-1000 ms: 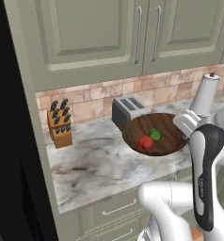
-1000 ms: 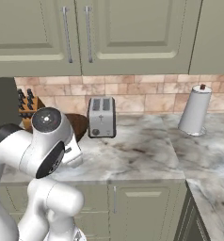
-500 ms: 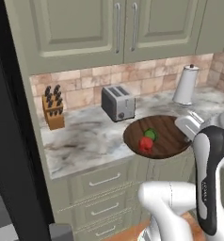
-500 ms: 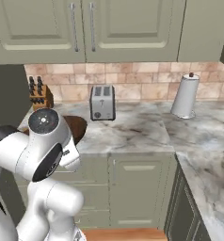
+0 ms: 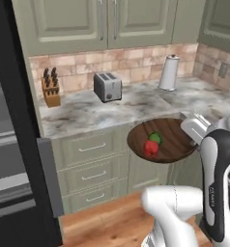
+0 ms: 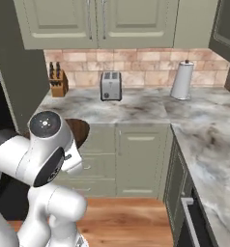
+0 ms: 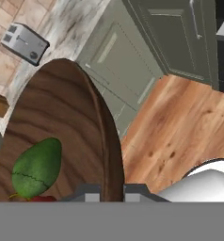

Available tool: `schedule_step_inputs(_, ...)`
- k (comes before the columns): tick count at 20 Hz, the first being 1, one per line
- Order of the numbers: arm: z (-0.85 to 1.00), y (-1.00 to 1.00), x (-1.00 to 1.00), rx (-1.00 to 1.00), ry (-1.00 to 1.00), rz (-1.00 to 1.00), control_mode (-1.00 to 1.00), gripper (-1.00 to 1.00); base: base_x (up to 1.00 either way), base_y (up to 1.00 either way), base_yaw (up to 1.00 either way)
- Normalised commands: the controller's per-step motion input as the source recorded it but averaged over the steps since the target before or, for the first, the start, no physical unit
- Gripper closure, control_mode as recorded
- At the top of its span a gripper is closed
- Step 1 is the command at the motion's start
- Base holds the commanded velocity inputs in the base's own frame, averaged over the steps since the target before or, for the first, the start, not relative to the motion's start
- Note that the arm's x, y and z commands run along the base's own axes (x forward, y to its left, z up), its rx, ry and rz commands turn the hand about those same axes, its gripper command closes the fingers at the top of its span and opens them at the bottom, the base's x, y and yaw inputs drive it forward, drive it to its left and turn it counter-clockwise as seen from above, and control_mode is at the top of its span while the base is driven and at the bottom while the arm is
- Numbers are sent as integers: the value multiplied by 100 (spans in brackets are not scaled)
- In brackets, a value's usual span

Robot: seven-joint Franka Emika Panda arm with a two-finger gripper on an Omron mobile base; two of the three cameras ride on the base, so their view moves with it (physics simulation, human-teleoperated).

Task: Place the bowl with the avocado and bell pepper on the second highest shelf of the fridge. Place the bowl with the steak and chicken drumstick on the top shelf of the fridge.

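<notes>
The fridge (image 5: 10,144) stands dark at nine o'clock in the left base view, its door edge toward the cabinets. The table (image 5: 136,103) of marble runs along the brick wall and carries a knife block (image 5: 50,88), a toaster (image 5: 107,87) and a paper towel roll (image 5: 168,72).

The wooden bowl (image 5: 160,141) hangs in the air in front of the drawers, off the table, level and mouth up; it is round, so no long axis shows. The claw (image 7: 111,190) is clenched on the bowl's rim, one finger inside the wall and one outside, at the bowl's three o'clock side in the left base view.

Inside lie a green avocado (image 5: 155,138) and a red bell pepper (image 5: 150,147), touching. In the hand view the avocado's narrow end points toward one o'clock.
</notes>
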Motion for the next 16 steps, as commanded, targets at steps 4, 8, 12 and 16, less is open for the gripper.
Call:
schedule_step_inputs(4, 0, 0, 0, 0, 0, 0, 100, 100, -100, 54, 23)
schedule_step_inputs(8, 0, 0, 0, 0, 0, 0, 100, 100, -90, 100, 29)
schedule_step_inputs(12, 0, 0, 0, 0, 0, 0, 100, 100, -35, 100, 21)
schedule_step_inputs(16, 0, 0, 0, 0, 0, 0, 100, 100, -17, 100, 9)
